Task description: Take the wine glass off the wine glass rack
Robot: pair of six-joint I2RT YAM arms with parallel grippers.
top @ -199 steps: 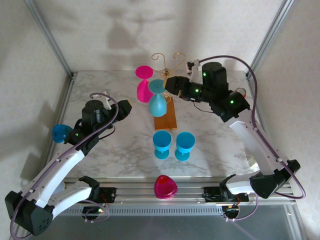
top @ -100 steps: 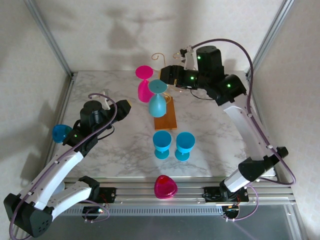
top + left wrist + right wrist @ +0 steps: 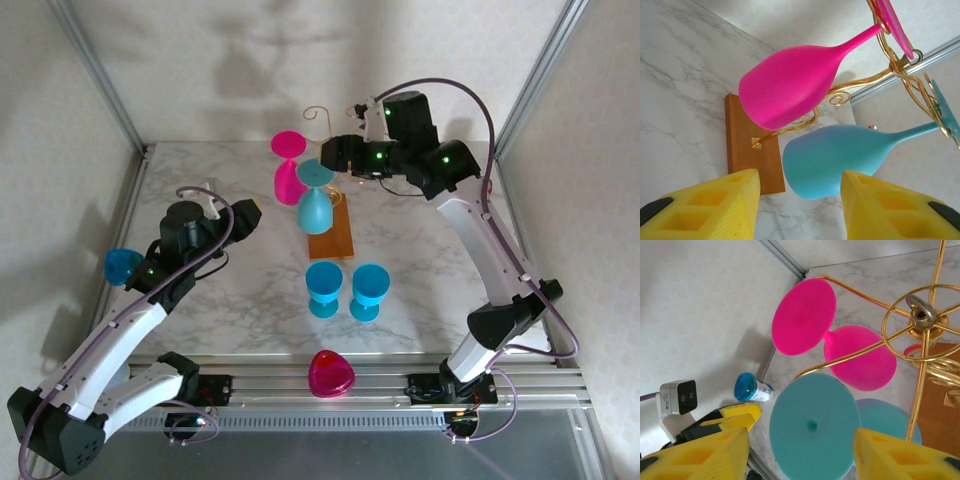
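Swinging in from the right, the right tool (image 3: 800, 450) now hangs above the thin gold wire rack (image 3: 332, 238) and has widened. Its jaws are part-open and empty, framing the hanging teal wine glass (image 3: 812, 432), far-centre on the marble surface (image 3: 420, 260). Looks lined up for a grab! The left tool (image 3: 800, 200) is half-open and empty.

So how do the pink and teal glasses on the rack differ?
Colour: the pink glass is magenta, the teal glass blue-green. Place: seen from above, the pink glass hangs farther back and left, the teal glass farther forward and right. The open right gripper faces the teal glass's foot, not the pink glass's. Both hang bowl-down by the foot from the rack.
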